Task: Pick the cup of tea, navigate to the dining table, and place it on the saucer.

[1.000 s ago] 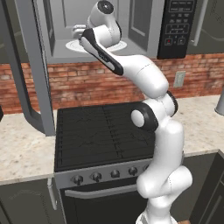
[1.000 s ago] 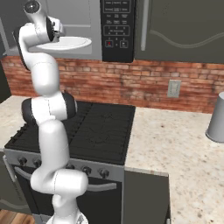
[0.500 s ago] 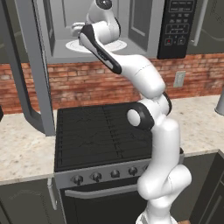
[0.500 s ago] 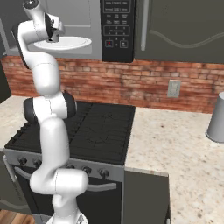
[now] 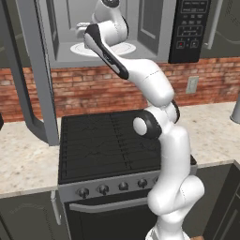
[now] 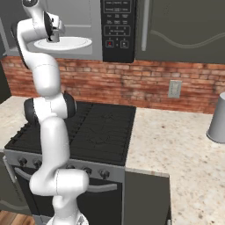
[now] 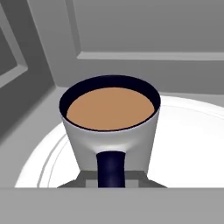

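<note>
The cup of tea (image 7: 109, 131) is a grey mug with a dark rim and brown liquid. It stands on the round white turntable plate (image 7: 188, 144) inside the open microwave, its dark handle turned toward the hand camera. In the left base view the cup of tea (image 5: 82, 29) peeks out beside the wrist. My gripper (image 6: 54, 34) is inside the microwave cavity, right at the mug's handle side. Its fingertips are hidden, so I cannot tell how the jaws stand. The dining table and the saucer are out of view.
The microwave door (image 5: 28, 70) hangs open to the left of the arm. Its dark control panel (image 5: 192, 28) is on the right. Below are a black stove (image 5: 103, 140), speckled counters, a brick wall and a grey canister (image 6: 218, 118) at the far right.
The hand has edged slightly deeper into the microwave toward the mug. The base and the rest of the scene have stayed put.
</note>
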Available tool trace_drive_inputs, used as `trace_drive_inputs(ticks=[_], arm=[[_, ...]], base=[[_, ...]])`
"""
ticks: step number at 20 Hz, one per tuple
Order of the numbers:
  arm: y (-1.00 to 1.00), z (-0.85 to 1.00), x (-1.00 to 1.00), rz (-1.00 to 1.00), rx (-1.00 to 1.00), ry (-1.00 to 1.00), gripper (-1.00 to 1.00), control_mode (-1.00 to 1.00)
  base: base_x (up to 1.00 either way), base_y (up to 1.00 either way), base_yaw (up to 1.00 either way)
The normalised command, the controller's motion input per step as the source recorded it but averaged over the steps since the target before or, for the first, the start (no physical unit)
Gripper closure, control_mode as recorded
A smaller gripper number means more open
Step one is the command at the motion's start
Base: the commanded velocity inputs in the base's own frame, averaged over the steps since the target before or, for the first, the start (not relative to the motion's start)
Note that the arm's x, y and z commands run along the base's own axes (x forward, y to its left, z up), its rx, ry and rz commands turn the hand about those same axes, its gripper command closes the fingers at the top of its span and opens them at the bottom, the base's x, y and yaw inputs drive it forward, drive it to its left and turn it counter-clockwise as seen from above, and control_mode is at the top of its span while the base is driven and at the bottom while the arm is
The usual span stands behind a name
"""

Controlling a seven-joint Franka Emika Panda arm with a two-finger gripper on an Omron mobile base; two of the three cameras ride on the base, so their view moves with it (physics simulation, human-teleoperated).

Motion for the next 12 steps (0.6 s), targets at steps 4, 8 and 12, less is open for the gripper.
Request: trace_drive_inputs(ticks=[4, 8, 12], arm=[[0.0, 0.0, 0.0, 0.0, 0.0, 0.0, 1.0, -1.0], [-0.01, 0.0, 0.0, 0.0, 0.0, 0.01, 1.0, -1.0], [-0.26, 0.0, -0.62, 0.0, 0.01, -0.1, 1.0, -1.0]], base=[[0.0, 0.0, 0.0], [0.0, 0.0, 0.0], [0.0, 0.0, 0.0]])
